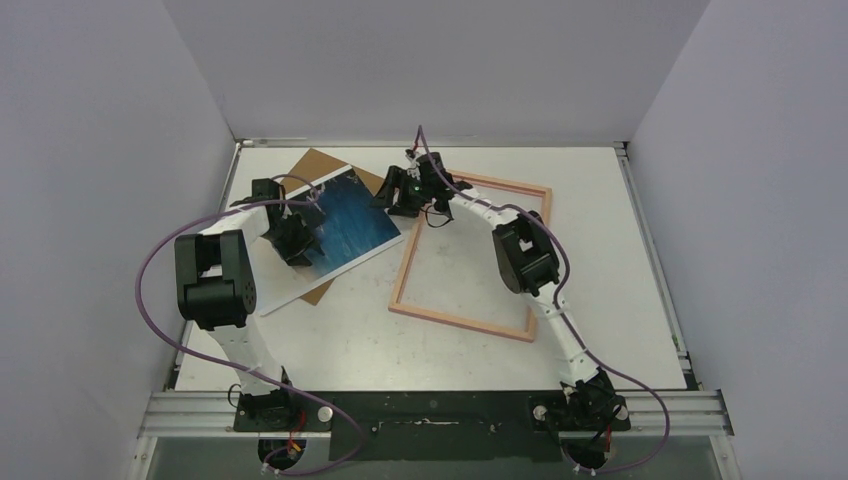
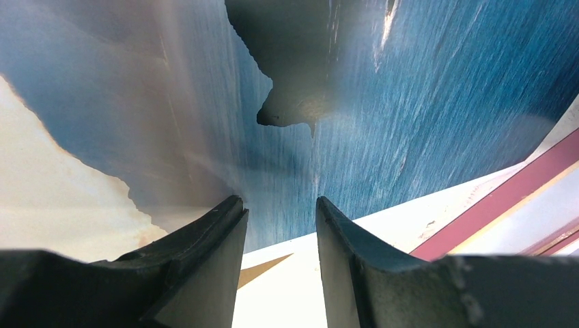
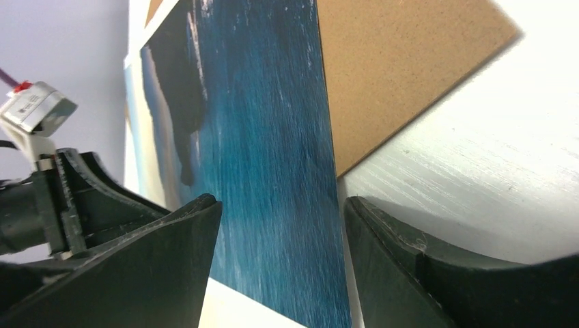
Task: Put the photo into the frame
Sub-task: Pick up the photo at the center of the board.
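Observation:
The photo (image 1: pixel 355 225) lies picture-side up at the back left, partly on the brown backing panel (image 1: pixel 318 165). My left gripper (image 1: pixel 300 245) stands over the photo's left part. In the left wrist view its jaws (image 2: pixel 276 205) are apart, tips down at the photo (image 2: pixel 423 102) near its white border, closed on nothing. My right gripper (image 1: pixel 395 195) is at the photo's right corner. Its fingers (image 3: pixel 281 199) stand wide open on either side of the blue print's edge. The frame (image 1: pixel 460 322) lies flat to the right, light wood side up, a pink strip of it (image 2: pixel 505 198) showing.
The backing panel (image 3: pixel 403 61) sticks out behind the photo at the back. Grey walls close in the white table on three sides. A metal rail (image 1: pixel 440 410) with both arm bases runs along the near edge. Purple cables loop beside each arm.

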Available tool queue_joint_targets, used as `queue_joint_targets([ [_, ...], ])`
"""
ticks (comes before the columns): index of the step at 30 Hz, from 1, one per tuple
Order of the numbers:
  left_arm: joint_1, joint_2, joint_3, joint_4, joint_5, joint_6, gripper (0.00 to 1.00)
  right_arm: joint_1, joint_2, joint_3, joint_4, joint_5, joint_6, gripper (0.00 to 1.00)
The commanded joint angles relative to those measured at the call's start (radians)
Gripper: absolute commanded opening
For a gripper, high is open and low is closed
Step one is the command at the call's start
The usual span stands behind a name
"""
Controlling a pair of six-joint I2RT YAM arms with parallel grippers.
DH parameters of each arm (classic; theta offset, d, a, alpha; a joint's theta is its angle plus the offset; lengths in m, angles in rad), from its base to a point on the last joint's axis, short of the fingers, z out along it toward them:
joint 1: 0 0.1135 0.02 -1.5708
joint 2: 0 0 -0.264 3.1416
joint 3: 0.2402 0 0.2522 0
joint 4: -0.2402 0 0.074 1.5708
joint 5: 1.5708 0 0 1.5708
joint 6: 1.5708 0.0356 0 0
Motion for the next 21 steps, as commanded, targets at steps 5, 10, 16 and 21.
queue_joint_targets([
  [5, 0.003, 0.064, -0.011, -0.002, -0.043, 0.014, 0.41, -0.031, 0.021, -0.027, 0.055, -0.223, 0.041, 0.67],
  [10, 0.003, 0.064, -0.007, -0.003, -0.041, 0.012, 0.41, -0.021, 0.011, -0.013, -0.057, -0.114, -0.038, 0.66],
  [16, 0.003, 0.063, -0.016, -0.001, -0.039, 0.015, 0.41, 0.005, 0.006, 0.003, -0.185, 0.133, -0.096, 0.65],
  [21, 0.003, 0.064, -0.026, 0.005, -0.031, 0.015, 0.41, 0.036, 0.054, 0.054, -0.217, 0.111, -0.105, 0.65],
])
